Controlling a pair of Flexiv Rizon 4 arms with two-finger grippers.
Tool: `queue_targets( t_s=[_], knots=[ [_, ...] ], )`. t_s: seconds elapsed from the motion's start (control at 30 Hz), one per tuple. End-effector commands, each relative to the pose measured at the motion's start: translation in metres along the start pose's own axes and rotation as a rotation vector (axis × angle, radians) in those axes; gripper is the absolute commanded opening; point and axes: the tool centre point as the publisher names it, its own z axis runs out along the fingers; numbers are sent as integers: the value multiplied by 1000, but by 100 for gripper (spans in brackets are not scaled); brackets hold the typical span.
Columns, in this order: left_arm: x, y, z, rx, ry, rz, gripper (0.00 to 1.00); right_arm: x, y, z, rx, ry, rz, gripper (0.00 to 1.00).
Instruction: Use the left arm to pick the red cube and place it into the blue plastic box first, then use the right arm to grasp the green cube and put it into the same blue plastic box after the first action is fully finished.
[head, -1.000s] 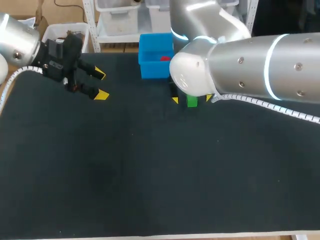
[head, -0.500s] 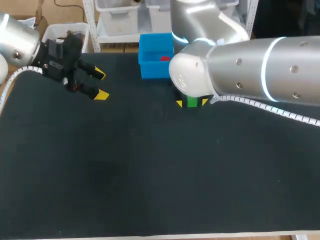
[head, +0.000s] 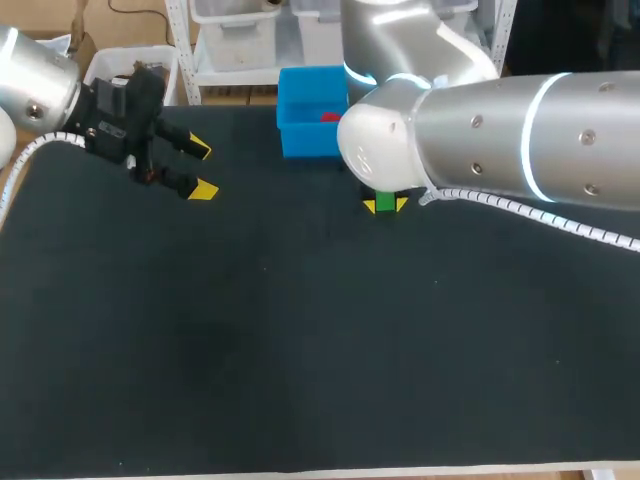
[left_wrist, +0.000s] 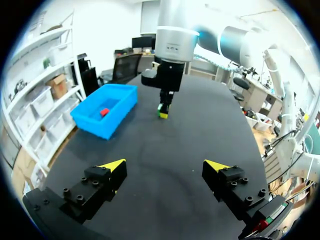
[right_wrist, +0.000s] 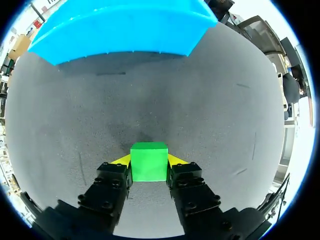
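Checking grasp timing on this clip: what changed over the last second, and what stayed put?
On the right arm, the jaws drew together from wide apart and now clamp the green cube from both sides; the cube has not left the table. Unchanged: the left arm, jaws open, near the table's left rear, and the red cube inside the blue plastic box.

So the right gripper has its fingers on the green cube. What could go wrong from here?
1. The right gripper holds the green cube near its fingertips only, so the cube may slip or turn when lifted.
2. The blue plastic box has a wall facing the cube; a low carry could hit it and push the box.
3. The red cube lies inside; the green one might land on it and bounce.
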Motion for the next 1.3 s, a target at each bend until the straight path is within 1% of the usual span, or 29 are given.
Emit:
queue_targets(
  t_s=[0.03, 0.37, 0.53, 0.6, 0.77, 0.93, 1.07, 1.3],
  knots=[
    [1, 0, 0, -1, -5, 3, 100, 8, -8, -15, 3, -15, 1, 0],
    [1, 0, 0, -1, -5, 3, 100, 11, -25, -48, 25, -34, 10, 0],
    [1, 0, 0, -1, -5, 3, 100, 10, -29, -67, -24, -57, 1, 0],
    [1, 0, 0, -1, -5, 3, 100, 8, -28, -73, -22, -68, -14, 0],
    [1, 0, 0, -1, -5, 3, 100, 2, -28, -90, -23, -93, -40, 0],
    [1, 0, 0, -1, -5, 3, 100, -6, -32, -104, -94, -119, -77, 0],
    [1, 0, 0, -1, -5, 3, 100, -13, -33, -112, -95, -132, -100, 0],
    [1, 0, 0, -1, -5, 3, 100, -27, -36, -118, -98, -145, -142, 0]
  ],
)
